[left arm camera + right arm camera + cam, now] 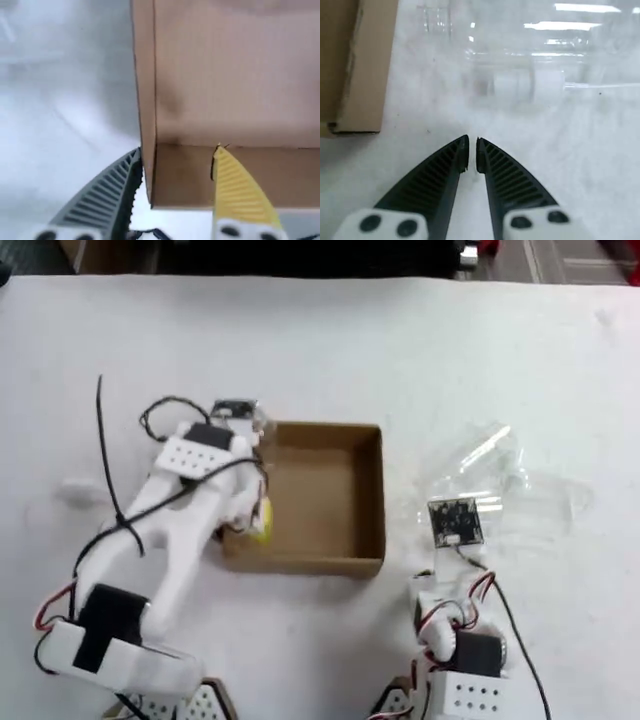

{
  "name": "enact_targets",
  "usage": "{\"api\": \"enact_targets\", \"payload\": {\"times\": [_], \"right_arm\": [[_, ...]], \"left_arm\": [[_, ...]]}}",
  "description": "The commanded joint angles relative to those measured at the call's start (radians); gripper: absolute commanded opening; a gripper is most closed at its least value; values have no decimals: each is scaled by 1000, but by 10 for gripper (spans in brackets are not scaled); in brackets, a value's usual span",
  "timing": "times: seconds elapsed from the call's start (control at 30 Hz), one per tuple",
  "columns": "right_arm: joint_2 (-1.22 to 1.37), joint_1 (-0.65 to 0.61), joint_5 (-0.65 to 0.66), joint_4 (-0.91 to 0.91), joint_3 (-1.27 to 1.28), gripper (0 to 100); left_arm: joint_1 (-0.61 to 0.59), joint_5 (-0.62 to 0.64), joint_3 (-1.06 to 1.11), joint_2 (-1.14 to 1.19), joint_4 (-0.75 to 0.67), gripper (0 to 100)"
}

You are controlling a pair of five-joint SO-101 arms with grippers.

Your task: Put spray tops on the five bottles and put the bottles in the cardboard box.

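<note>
The open cardboard box stands mid-table with nothing seen lying inside it. My left gripper is open and straddles the box's left wall. Its grey finger is outside the wall and its yellow finger is inside; the yellow finger also shows from above. Clear plastic bottles lie together right of the box. My right gripper is shut on nothing, low over the table just short of a loose white spray top lying beside a clear bottle.
The right arm's base sits at the front right, and the left arm stretches from the front left. A box corner lies beside the right gripper. Bare white table spreads behind the box.
</note>
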Motion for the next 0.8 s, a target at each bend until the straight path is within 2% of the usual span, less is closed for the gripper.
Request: {"api": "enact_targets", "payload": {"times": [0.0, 0.2, 0.53, 0.77], "right_arm": [[1, 12, 11, 5, 9, 16], [1, 12, 11, 5, 9, 16], [1, 12, 11, 7, 9, 16], [1, 12, 11, 7, 9, 16]], "left_arm": [[-12, -46, -203, -13, 172, 214], [-166, -46, -476, -13, 364, 215], [-572, -37, -658, -47, 364, 215], [-769, -15, -660, -31, 253, 216]]}}
